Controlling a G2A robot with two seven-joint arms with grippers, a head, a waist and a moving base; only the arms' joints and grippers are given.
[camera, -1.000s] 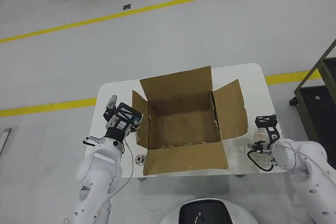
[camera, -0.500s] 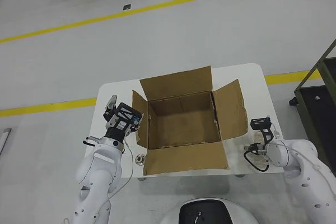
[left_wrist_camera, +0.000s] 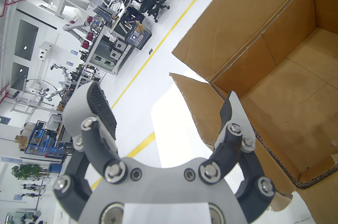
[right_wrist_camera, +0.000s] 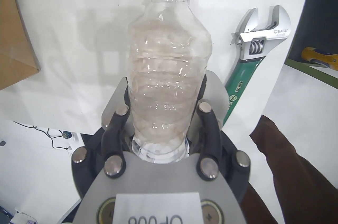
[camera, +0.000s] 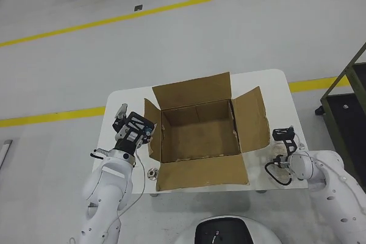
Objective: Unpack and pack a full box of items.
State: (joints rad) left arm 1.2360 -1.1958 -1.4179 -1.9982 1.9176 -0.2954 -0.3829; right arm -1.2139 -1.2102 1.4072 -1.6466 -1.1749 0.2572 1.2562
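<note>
Right tool (right_wrist_camera: pixel 165 93) is edging toward the box (camera: pixel 201 137), clamped on the bottle (right_wrist_camera: pixel 169 50).
Packing is seemingly beginning; left tool (left_wrist_camera: pixel 161 93) is idling, spread apart, with the box just beside it.

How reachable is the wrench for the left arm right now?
Probably not. The open left gripper sits on one side of the box; the wrench lies on the other, by the right gripper, so the box stands between.
</note>
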